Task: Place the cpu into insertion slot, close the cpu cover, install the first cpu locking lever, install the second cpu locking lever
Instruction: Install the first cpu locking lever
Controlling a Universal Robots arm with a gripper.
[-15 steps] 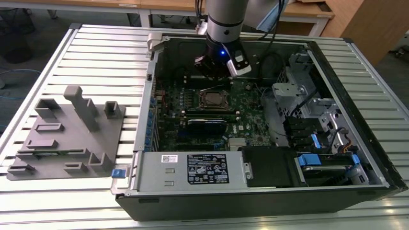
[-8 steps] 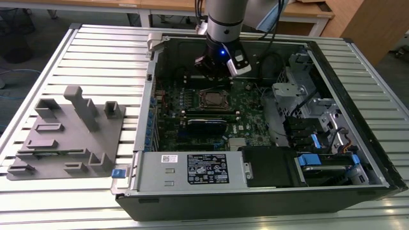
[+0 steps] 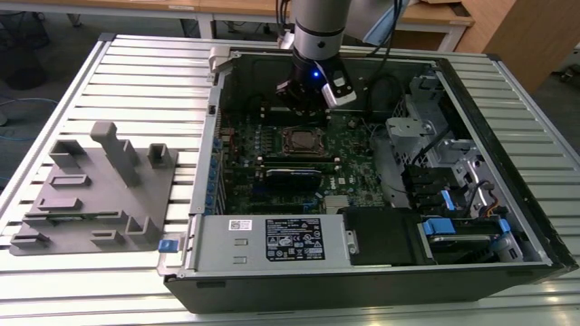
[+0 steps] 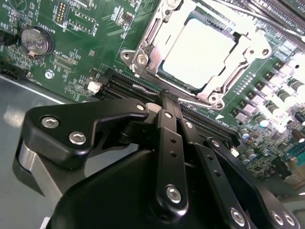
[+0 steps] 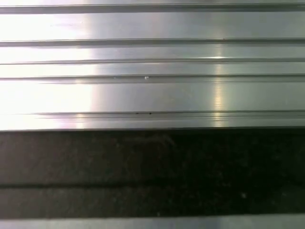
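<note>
As things sit, cpu (image 4: 198, 52): one, on the board (image 4: 76, 62), cover (image 4: 143, 59) down around it
gripper (image 4: 166, 96): one, fingers (image 4: 169, 143) pinched together, holding nothing
cpu vs fingers: just past the tips, close by

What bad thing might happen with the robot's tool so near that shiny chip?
The tool hangs close to the cpu cover; a slip might scrape the cpu or the green motherboard. It also sits right by the long black slots, so a sideways bump may knock them.
</note>
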